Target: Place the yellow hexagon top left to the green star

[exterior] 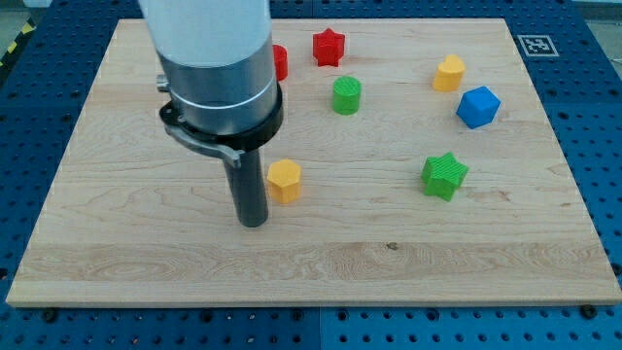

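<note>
The yellow hexagon (284, 181) lies on the wooden board (321, 262) left of centre. The green star (444, 176) lies to the view's right of it, at about the same height. My tip (253, 222) rests on the board just to the left of and slightly below the yellow hexagon, close to it; whether they touch I cannot tell. The arm's grey and white body hides the board's upper left part.
A green cylinder (346, 95) sits above centre. A red star (328, 47) lies near the top edge, and a red block (280, 62) is half hidden behind the arm. A second yellow block (448, 73) and a blue block (477, 107) lie at the upper right.
</note>
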Motion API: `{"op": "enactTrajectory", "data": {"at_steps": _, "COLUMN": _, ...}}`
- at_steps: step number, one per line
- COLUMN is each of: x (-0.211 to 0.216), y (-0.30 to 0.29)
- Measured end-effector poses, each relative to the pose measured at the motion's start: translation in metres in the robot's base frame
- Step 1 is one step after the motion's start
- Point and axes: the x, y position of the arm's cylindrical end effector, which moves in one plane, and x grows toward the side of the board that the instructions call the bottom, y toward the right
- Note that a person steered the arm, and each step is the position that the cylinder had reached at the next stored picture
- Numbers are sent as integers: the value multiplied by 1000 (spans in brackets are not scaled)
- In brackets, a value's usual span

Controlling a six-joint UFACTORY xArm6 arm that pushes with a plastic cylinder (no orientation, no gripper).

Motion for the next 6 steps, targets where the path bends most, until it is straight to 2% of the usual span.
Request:
{"op": "enactTrajectory", "data": {"at_steps": 3, "x": -25, "y": 46}}
{"op": "enactTrajectory", "data": {"at_steps": 5, "x": -28, "y": 39}}
{"op": "enactTrajectory", "data": {"at_steps": 6, "x": -28, "y": 16}}
